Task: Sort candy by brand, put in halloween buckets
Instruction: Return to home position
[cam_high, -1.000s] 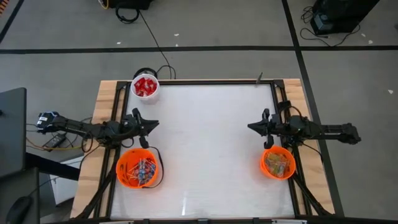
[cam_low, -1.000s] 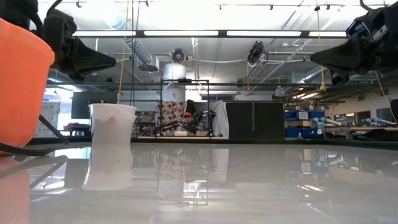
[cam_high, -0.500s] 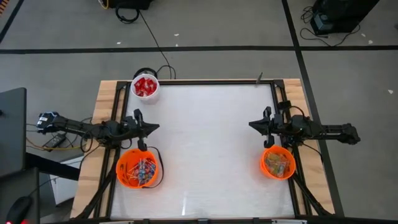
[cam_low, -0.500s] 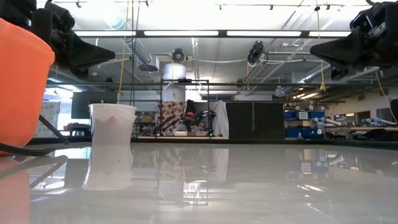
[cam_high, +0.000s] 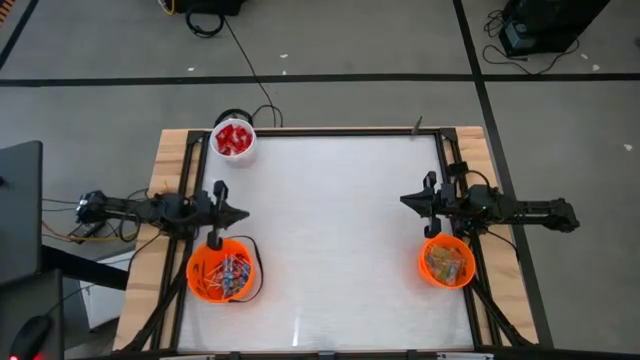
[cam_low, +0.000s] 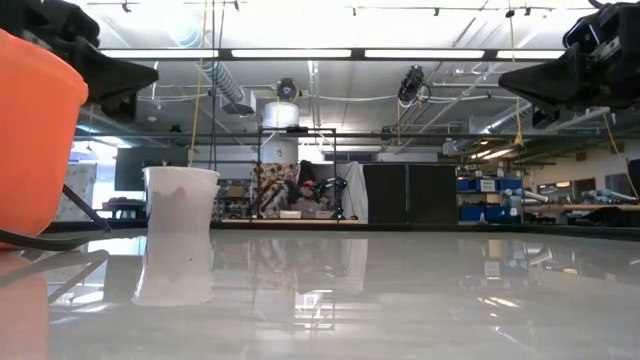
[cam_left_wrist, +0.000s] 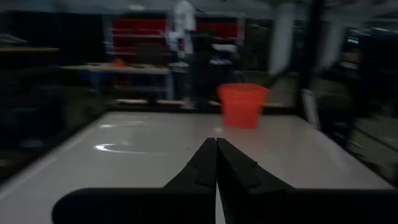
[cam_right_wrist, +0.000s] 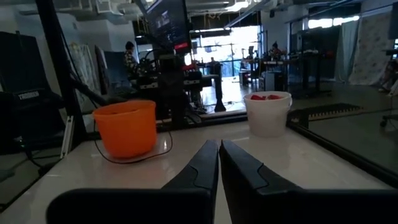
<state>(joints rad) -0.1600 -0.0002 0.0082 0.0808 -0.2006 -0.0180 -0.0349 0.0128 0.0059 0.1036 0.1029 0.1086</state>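
High view: wrapped candy (cam_high: 224, 272) is binned in bright orange round plastic pails (cam_high: 190, 270), well apart from the white round pail (cam_high: 214, 140). Left tool (cam_high: 240, 214) and right tool (cam_high: 404, 203) are pinched shut, empty; a rim could be clipped if either is lowered.

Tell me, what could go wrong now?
The left pincer hangs close to the rim of the left orange bucket; a low swing might tip it and spill the candy. The white pail stands at the table's far corner; a bump might push it off.
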